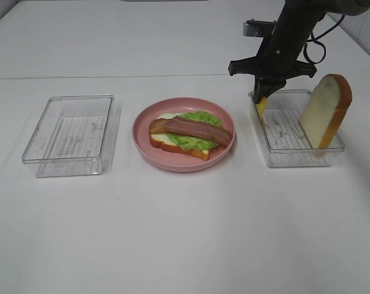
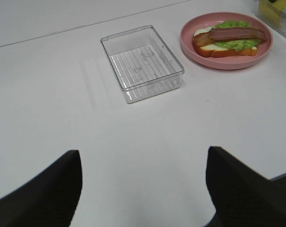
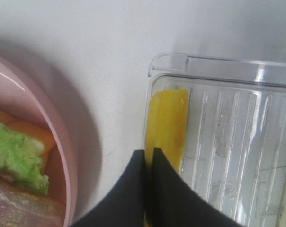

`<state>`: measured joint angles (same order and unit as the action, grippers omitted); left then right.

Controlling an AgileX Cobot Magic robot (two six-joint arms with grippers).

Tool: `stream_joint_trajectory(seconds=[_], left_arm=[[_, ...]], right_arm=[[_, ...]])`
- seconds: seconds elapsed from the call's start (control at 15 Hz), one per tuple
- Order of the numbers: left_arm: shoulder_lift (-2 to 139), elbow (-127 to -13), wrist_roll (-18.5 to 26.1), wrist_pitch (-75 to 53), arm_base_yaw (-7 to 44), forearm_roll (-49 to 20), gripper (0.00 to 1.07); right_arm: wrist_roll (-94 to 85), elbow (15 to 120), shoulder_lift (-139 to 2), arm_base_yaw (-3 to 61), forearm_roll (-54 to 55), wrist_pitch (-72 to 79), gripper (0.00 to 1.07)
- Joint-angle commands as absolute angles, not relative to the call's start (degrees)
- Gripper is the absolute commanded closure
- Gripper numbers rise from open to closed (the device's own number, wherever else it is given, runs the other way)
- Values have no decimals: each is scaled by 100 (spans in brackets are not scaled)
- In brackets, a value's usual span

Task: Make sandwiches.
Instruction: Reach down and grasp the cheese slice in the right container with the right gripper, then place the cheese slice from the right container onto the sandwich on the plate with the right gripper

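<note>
On the pink plate (image 1: 185,160) lies a bread slice (image 1: 173,146) with orange-brown crust, topped by ruffled green lettuce (image 1: 200,117) and a reddish-brown bacon strip (image 1: 191,127). My right gripper (image 1: 262,97) reaches down into the far-left corner of the right clear tray (image 1: 295,158). It is shut on the thin yellow cheese (image 1: 261,110); the right wrist view shows the cheese (image 3: 167,118) pinched between the shut fingers (image 3: 149,152) and lying along the tray wall. A second bread slice (image 1: 326,110) leans upright in that tray. My left gripper (image 2: 143,189) hangs open over bare table.
An empty clear tray (image 1: 68,136) stands left of the plate, seen also as the tray (image 2: 143,61) in the left wrist view. The plate (image 2: 226,64) with its stack sits beyond it. The table is white.
</note>
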<state>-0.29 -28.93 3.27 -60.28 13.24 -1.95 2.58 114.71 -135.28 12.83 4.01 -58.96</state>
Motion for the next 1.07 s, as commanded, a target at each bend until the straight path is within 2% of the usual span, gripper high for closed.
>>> stream_joint_trajectory(seconds=[0.07, 0.53, 0.87, 1.07], left_arm=[[-160, -2888, 292, -5953, 1329, -218, 36], [-160, -2888, 292, -5953, 1329, -218, 36], [-160, -2888, 292, -5953, 1329, -229, 36], [-160, -2888, 292, -5953, 1329, -235, 36]], right_arm=[[201, 11511, -13447, 1266, 390, -6056, 107], [201, 11511, -12433, 1272, 773, -6073, 107], [-613, 11385, -12296, 1432, 2899, -6343, 107], [-951, 11018, -12450, 1816, 3518, -6108, 107]])
